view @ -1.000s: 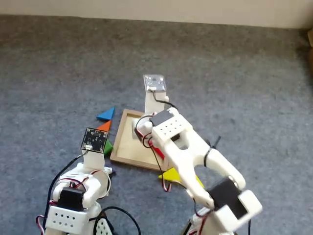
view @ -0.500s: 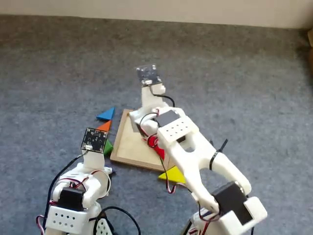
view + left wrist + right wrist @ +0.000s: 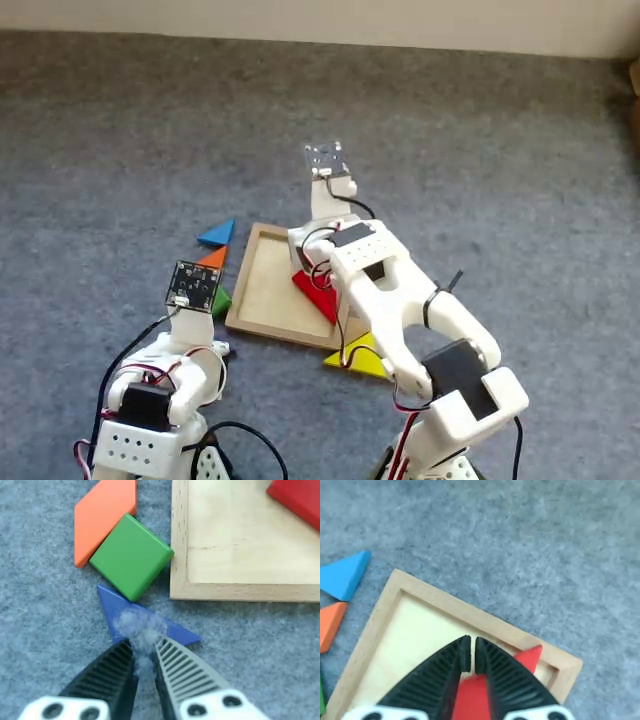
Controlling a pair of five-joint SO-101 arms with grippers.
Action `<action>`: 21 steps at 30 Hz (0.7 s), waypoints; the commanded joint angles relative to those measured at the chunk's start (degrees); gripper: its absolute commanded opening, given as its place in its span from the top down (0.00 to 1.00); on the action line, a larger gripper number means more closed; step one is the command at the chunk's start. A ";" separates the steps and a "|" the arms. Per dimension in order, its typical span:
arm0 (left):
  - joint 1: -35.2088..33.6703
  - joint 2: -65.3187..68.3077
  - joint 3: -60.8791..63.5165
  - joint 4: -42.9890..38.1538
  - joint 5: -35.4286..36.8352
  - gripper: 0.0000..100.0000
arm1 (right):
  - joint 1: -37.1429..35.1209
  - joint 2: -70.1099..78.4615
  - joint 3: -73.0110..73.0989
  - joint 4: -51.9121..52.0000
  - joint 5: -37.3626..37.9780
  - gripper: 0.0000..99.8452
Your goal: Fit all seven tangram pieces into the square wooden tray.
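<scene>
The square wooden tray point(image 3: 252, 292) lies on grey carpet, with a red triangle point(image 3: 315, 293) flat in its right part. My right arm point(image 3: 355, 262) stretches over the tray. Its gripper point(image 3: 469, 655) is shut and holds nothing, hanging just above the red triangle point(image 3: 472, 697) near the tray's far rim point(image 3: 485, 622). My left gripper point(image 3: 143, 649) is shut, its tips at a dark blue triangle point(image 3: 120, 612) on the carpet beside the tray's corner point(image 3: 180, 587). A green square point(image 3: 131, 556) and an orange parallelogram point(image 3: 102, 517) touch each other next to it.
A light blue triangle point(image 3: 216, 235) and the orange piece point(image 3: 210, 258) lie left of the tray, the green square point(image 3: 221, 300) nearer my left arm point(image 3: 160, 395). A yellow triangle point(image 3: 360, 358) rests at the tray's near right corner, partly under the right arm.
The right arm's wrist swung left over the tray's far side, then back right. The red triangle now shows more fully in the tray. The left arm has kept still.
</scene>
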 commanded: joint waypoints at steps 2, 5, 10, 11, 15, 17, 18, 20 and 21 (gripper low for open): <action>-0.04 -2.24 1.19 0.26 0.62 0.98 | 1.45 -3.47 -0.48 3.82 0.62 0.97; -0.04 -2.24 1.19 0.26 0.62 0.98 | 2.42 -3.91 -0.48 5.85 0.62 0.97; -0.04 -2.24 1.19 0.26 0.62 0.98 | 3.65 -4.00 -0.40 6.29 0.62 0.97; -0.04 -2.24 1.19 0.26 0.62 0.98 | 3.65 -4.09 -0.31 6.37 0.62 0.97; -0.04 -2.24 1.19 0.26 0.62 0.98 | 3.56 -4.35 -0.84 8.92 0.62 0.97; -0.04 -2.24 1.19 0.26 0.62 0.98 | 3.38 -4.35 -0.92 10.15 0.62 0.97; -0.04 -2.24 1.19 0.26 0.62 0.98 | 3.12 -4.35 -0.92 10.59 0.62 0.97; -0.04 -2.24 1.19 0.26 0.62 0.98 | 2.59 -4.35 -0.84 11.56 0.70 0.97; -0.04 -2.24 1.19 0.26 0.62 0.98 | 2.59 -4.35 -0.92 12.00 0.70 0.97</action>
